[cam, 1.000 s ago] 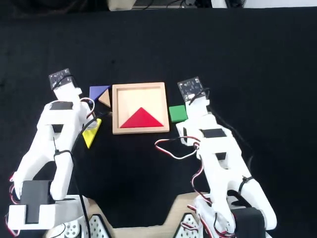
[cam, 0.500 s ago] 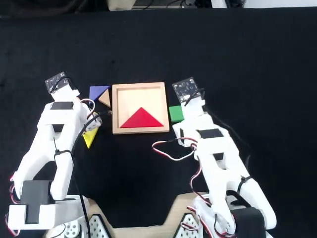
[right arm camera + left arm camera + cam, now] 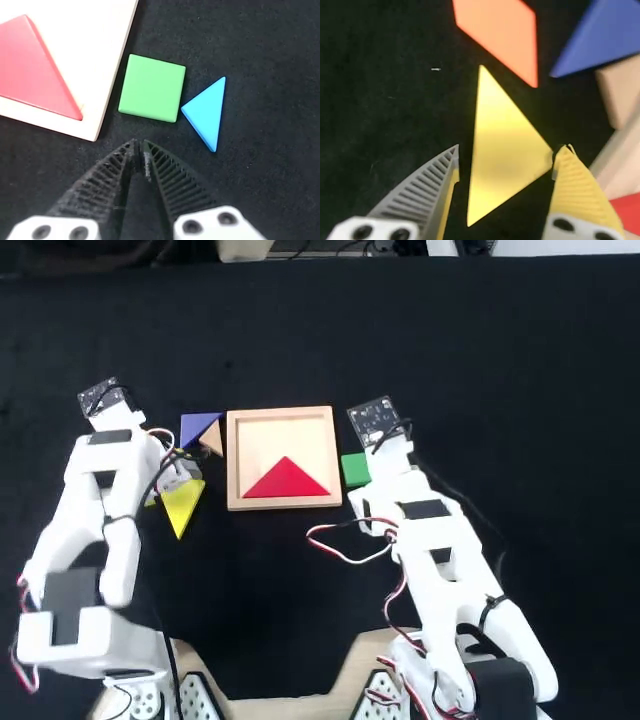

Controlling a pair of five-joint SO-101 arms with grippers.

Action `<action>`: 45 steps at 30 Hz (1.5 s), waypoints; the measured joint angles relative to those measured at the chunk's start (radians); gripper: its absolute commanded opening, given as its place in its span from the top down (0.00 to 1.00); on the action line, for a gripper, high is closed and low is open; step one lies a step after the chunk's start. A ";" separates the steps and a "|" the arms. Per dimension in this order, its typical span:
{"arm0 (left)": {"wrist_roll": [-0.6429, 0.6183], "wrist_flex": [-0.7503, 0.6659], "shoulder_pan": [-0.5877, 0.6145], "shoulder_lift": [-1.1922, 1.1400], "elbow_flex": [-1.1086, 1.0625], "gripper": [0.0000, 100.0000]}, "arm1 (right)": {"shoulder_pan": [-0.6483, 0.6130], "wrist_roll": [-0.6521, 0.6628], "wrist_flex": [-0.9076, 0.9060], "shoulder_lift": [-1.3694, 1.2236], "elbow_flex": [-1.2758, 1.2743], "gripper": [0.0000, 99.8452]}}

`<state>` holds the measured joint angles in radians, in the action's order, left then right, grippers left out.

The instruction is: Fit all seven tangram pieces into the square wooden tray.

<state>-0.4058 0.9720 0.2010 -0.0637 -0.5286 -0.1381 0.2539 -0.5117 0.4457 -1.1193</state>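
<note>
Left tool [image 3: 506,152]: spread low over the black bench [image 3: 450,340]; straddling the yellow triangle [image 3: 497,125]; contact with one corner of the piece on one side, a thin dark gap along its long edge on the other.
Yellow triangle: flat on the bench; outside the tray [image 3: 280,412], near its left side.
Around the left tool: orange parallelogram [image 3: 497,35] just past the yellow triangle's sharp tip; dark blue triangle [image 3: 600,35] beside that; wood-coloured piece [image 3: 620,95] between the dark blue triangle and the tray's rim.
Right tool [image 3: 137,147]: pressed together, gripping nothing; above the bench near the green square [image 3: 152,88], just off the tray's rim.
Green square: flat on the bench, just beside the tray's right rim; light blue triangle [image 3: 207,112] on its far side, one corner touching or almost touching the square's edge.
Tray: square, wooden, on the bench between the two arms; red triangle [image 3: 286,480] lying inside, long edge along the rim nearest the arms.
</note>
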 measured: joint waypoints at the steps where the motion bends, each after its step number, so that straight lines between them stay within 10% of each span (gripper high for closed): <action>1: 0.002 0.028 0.000 -0.029 0.029 0.70 | 0.000 0.000 0.000 0.000 0.000 0.99; 45: -0.003 0.081 -0.057 -0.120 0.135 0.70 | 0.000 0.006 0.000 0.000 0.000 0.99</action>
<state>-0.4089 1.0533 0.1442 -0.1834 -0.3936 -0.1381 0.2601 -0.5117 0.4457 -1.1193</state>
